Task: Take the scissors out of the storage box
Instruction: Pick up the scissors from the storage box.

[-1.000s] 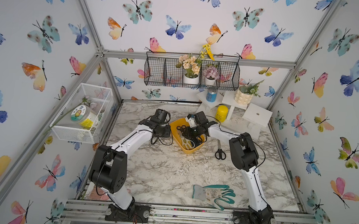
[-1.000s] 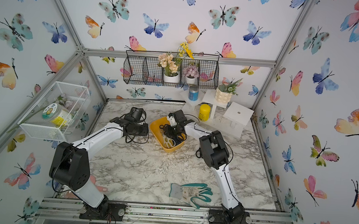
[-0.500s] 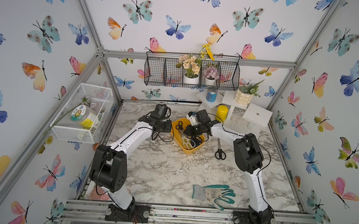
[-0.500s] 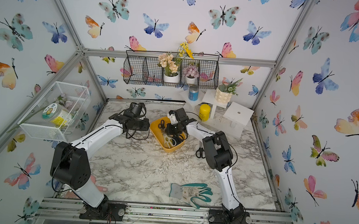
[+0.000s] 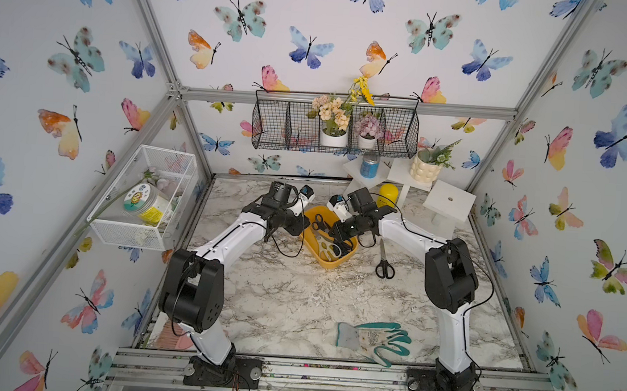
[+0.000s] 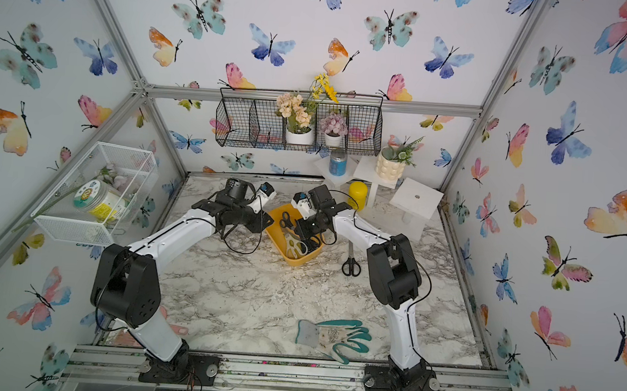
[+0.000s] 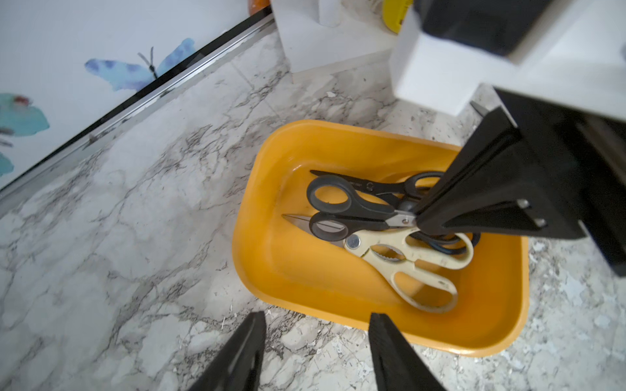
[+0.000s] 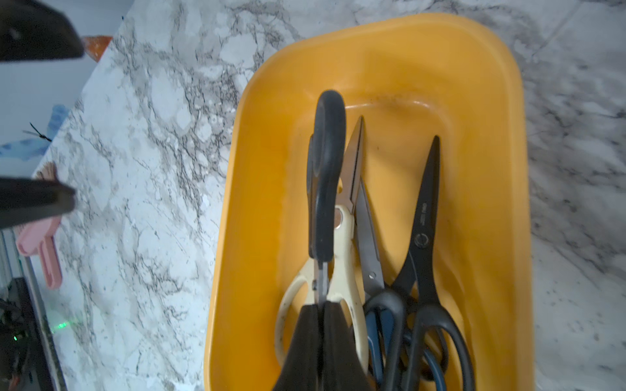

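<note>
Under my right pincer (image 5: 340, 239), in a top view, sits the storage box (image 5: 324, 262); one loose pair (image 5: 385, 263) lies on the marble (image 5: 297, 297) near it. From the left wrist: my tips are clamped on a black-handled pair (image 7: 342, 210) at its blades, with the cream shears (image 7: 406, 260) beneath and my left pincer (image 7: 315, 316) apart beside the box. From the right wrist: the handles point away from me. Next, I judge, comes a straight lift clear of the rim.

On my screens the storage box (image 7: 298, 267) reads as smooth, glossy yellow-orange plastic. The black-handled scissors (image 7: 366, 204) have matt plastic grips and bright bare steel at the pivot. The cream shears (image 7: 369, 252) are scuffed, speckled plastic with a shiny metal bolt. The all-black pair (image 8: 427, 203) has dull, dark-coated blades. The tabletop (image 5: 282, 296) shows a marble-patterned, faintly shiny face. The gloves (image 5: 373, 338) at the near edge look like knitted cloth with a teal rubbery coating.
</note>
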{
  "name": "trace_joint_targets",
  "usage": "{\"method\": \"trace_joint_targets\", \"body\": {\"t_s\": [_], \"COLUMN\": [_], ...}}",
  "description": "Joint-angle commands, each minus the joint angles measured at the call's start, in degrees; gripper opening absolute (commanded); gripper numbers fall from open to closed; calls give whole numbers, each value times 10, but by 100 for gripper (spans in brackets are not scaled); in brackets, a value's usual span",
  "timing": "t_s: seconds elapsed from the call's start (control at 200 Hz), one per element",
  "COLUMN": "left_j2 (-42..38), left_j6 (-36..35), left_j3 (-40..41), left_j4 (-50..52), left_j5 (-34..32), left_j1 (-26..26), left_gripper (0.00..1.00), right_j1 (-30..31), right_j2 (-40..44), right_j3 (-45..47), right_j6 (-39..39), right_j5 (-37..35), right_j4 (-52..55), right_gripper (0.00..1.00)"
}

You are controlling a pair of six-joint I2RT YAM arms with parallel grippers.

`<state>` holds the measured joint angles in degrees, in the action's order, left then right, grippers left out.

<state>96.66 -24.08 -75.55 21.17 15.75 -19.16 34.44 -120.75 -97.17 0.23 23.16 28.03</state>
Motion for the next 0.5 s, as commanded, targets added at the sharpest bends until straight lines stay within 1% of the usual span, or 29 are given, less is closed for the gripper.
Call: {"method": "trace_joint_targets", "body": {"t_s": [0.0,0.085,0.135,0.19,0.255,0.265,0.28,0.345,0.496], "left_j2": [15,31,39,43,46,48,50,58,61], "left_j6": [-163,-193,-220,-233,-240,-240,-242,-245,-277], "left_j3": [5,-7,-16,-17,-15,-15,-16,-18,-16], "left_j4": [-8,4,20,21,18,18,18,18,31], "left_j5": [63,70,88,108,114,130,135,140,178], "left_j1": [7,10,11,10,11,11,11,11,12], "left_gripper": [54,52,50,48,48,48,48,49,50], "right_j1": [1,1,1,1,1,1,1,1,1], "right_j2": [24,32,35,40,43,43,44,49,61], "right_j3": [5,7,8,12,14,14,14,16,24], "right_j6": [-71,-93,-109,-122,-139,-142,-147,-160,-179], "right_j5": [-21,-21,-18,-16,-14,-14,-13,-11,-14], "right_j4": [45,57,65,69,75,76,78,81,74], "right_gripper": [3,3,3,3,3,3,3,3,3]}}
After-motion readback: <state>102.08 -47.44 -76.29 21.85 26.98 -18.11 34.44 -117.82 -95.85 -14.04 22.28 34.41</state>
